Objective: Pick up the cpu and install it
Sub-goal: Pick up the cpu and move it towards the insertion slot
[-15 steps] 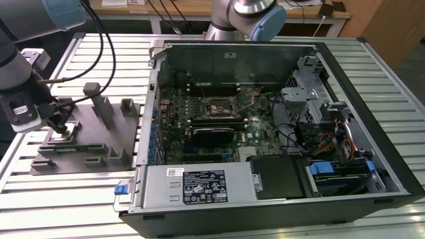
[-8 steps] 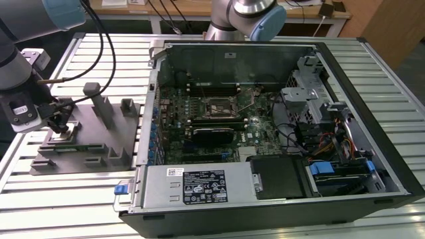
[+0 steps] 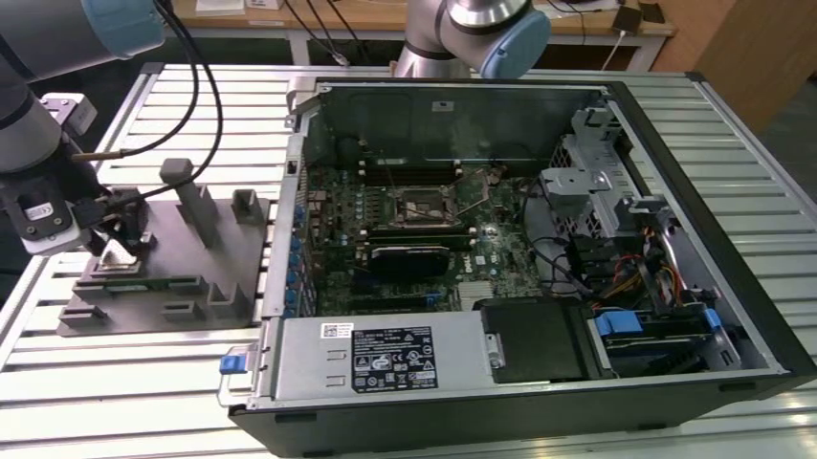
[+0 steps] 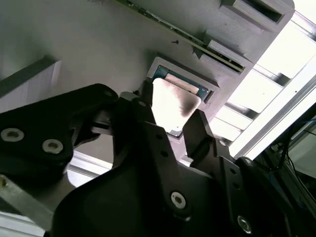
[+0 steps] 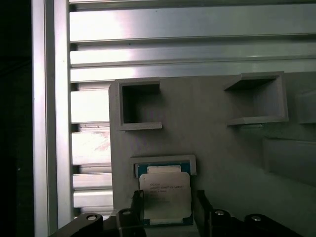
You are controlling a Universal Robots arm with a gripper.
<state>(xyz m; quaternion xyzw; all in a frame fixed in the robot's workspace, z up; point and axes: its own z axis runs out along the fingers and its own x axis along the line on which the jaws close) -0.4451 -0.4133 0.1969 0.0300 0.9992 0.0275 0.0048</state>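
Hovering low over grey block (image 5: 212, 143) on slatted tabletop (image 5: 89, 148), jaws spread. Straddling cpu (image 5: 164, 195), flat in block's shallow square pocket, directly between jaws, one each side.

Universal Robots arm (image 3: 26, 115) at work beside the grey block (image 3: 153, 296): in the exterior view its tubular segments are silver-grey, and a pale-blue cap (image 3: 121, 24) closes the joint well up from the block. Black cables (image 3: 210, 86) loop down from that joint toward the block. Just over the block's left side sit a white wrist housing (image 3: 38, 220) with dark markings and the black gripper (image 3: 121, 239). In both wrist views the gripper (image 4: 170, 111) (image 5: 170, 207) is built of matte black, angular plates with rounded edges, pinned by round silver screw heads (image 4: 177, 199) (image 5: 90, 217) with dark centres.
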